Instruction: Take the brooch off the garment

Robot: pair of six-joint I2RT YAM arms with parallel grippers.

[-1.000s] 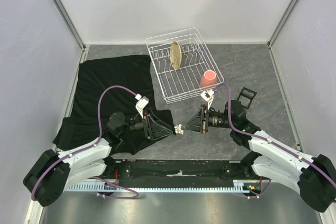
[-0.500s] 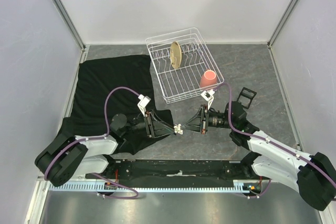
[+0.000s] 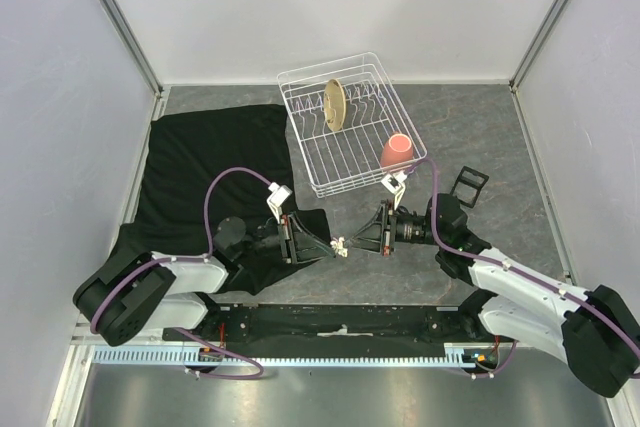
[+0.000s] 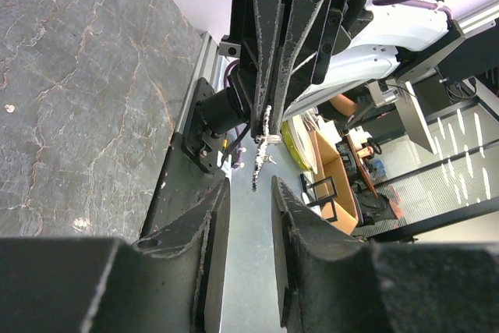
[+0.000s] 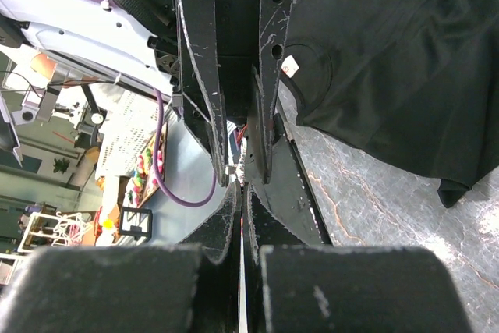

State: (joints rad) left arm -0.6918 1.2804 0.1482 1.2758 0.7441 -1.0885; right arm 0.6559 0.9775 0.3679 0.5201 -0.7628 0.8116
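Observation:
The brooch [image 3: 340,245], a tiny whitish flower pin, hangs above the grey table between my two grippers. My right gripper [image 3: 351,244] is shut on it, with its jaws nearly touching in the right wrist view [image 5: 240,193]. In the left wrist view the brooch [image 4: 261,146] hangs from the tips of the right gripper's fingers [image 4: 269,76]. My left gripper [image 3: 327,246] is open, its tips just short of the brooch and level with it [image 4: 249,193]. The black garment [image 3: 210,157] lies wrinkled on the left, clear of the brooch, and also shows in the right wrist view [image 5: 390,60].
A white wire dish rack [image 3: 345,162] stands at the back centre, with a tan plate [image 3: 334,104] and a pink cup [image 3: 398,150] in it. A small black square frame [image 3: 468,185] lies to its right. A white tag with a red mark [image 5: 291,68] sits on the garment.
My left gripper has moved a little to the right, closer to the brooch. The right gripper and the brooch have stayed almost still.

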